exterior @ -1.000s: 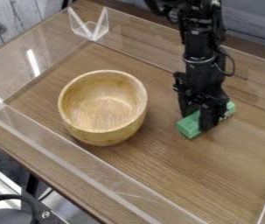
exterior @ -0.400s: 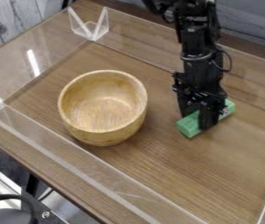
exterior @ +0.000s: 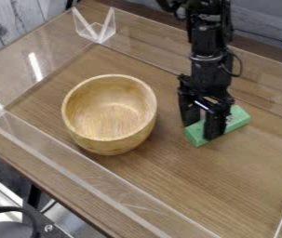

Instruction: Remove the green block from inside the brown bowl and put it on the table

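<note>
The green block (exterior: 235,122) lies on the table (exterior: 193,191), right of the brown bowl (exterior: 106,139) and outside it. The bowl is light tan, upright and has nothing in it. My gripper (exterior: 202,122) points steeply down over the block's near end. Its jaws are spread open, one black finger on each side of the block, and they no longer press on it. The fingers hide the middle of the block. Only its front corner and its far right end show.
Low clear acrylic walls (exterior: 59,169) run around the table's edges. A small clear V-shaped piece (exterior: 96,28) stands at the back left corner. Bare wood lies in front of the bowl and the block.
The jaws have spread apart and let go of the green block, which now rests on the table. The arm itself has shifted a little to the left.
</note>
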{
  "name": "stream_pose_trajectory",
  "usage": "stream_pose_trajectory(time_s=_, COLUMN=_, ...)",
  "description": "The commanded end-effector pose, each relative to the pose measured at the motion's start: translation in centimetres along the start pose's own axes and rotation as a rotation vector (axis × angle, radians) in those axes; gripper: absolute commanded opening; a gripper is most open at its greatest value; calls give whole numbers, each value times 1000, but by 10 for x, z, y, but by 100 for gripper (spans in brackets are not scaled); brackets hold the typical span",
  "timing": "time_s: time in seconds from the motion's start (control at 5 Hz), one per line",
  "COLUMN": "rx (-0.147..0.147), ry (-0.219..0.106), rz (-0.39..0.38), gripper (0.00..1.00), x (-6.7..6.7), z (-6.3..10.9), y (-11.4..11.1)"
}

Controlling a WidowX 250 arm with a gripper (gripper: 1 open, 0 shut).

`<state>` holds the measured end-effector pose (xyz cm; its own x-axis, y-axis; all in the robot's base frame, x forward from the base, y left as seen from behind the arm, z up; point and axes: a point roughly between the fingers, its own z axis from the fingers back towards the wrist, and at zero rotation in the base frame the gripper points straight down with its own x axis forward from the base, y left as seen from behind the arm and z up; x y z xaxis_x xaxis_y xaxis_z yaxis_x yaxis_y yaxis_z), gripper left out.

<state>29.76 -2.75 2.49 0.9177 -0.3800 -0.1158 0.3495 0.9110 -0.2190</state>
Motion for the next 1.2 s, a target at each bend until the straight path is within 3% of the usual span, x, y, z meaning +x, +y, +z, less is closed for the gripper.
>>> stream_pose_trajectory(time_s=0.0, rx=69, ry=-75, rz=3, gripper=100, x=14, z=49, y=0)
stream_pose_trajectory(time_s=0.2, rx=116, ry=-85, rz=33, gripper=100, x=14, z=88, y=-2)
stream_pose_trajectory(time_s=0.4, rx=162, ry=-182, rz=91, gripper=100, x=3, z=124, y=8)
stream_pose_trajectory(time_s=0.6, rx=169, ry=-214, rz=130, gripper=100, x=-6, z=134, y=30)
stream_pose_trajectory(time_s=0.8, rx=165, ry=-234, rz=158, gripper=100, x=-10, z=131, y=51)
stream_pose_trajectory(time_s=1.0, rx=163, ry=-222, rz=156, gripper=0, x=-9, z=117, y=48)
